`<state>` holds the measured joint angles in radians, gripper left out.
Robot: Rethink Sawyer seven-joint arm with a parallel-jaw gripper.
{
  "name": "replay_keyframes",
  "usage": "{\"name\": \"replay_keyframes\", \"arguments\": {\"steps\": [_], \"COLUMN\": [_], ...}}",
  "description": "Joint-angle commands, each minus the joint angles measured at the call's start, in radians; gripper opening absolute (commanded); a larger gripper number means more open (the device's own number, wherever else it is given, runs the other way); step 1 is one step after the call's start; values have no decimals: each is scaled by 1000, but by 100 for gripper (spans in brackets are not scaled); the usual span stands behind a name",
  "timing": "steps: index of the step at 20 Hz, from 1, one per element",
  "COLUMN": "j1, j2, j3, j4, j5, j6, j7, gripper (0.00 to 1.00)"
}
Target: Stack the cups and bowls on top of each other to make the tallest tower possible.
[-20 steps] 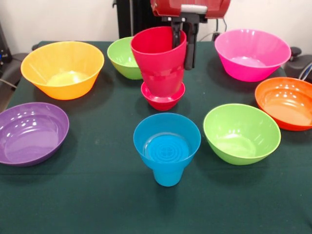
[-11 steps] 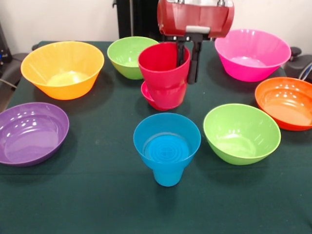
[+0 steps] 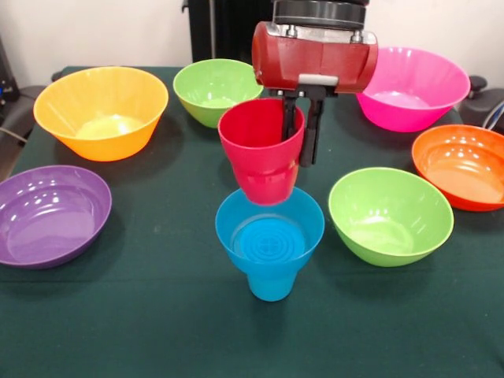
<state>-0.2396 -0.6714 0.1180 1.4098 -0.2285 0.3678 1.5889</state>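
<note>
Tower barely begun, as I judge it. Blue cup (image 3: 269, 240) upright near centre, small blue bowl seemingly nested inside. I hold red cup (image 3: 262, 150) just above its far rim, not yet seated. Gripper (image 3: 299, 130) pinching red cup's right rim — one finger inside, one outside. Arm comes down from above. Remaining bowls — green (image 3: 390, 216), orange (image 3: 462, 164), pink (image 3: 409, 85), purple (image 3: 51, 213), yellow (image 3: 101, 110) — unstacked.

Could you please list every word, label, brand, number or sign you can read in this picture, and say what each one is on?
None: no readable text shows anywhere. The red cup, the sky-blue cup, the bowls, the gripper and its red housing all show plain surfaces, with no letters, numbers or logos.
</note>
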Motion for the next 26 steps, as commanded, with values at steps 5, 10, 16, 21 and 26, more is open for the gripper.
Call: {"name": "replay_keyframes", "arguments": {"steps": [5, 10, 16, 21, 26], "j1": [33, 56, 72, 82, 90], "j2": [55, 80, 111, 129, 156], "j3": [-8, -34, -58, -73, -78], "j4": [-52, -50, -50, -60, -68], "j5": [30, 41, 54, 60, 70], "j6": [101, 62, 30, 30, -3], "j7": [135, 161, 169, 168, 176], "gripper": [0, 0, 0, 0, 0]}}
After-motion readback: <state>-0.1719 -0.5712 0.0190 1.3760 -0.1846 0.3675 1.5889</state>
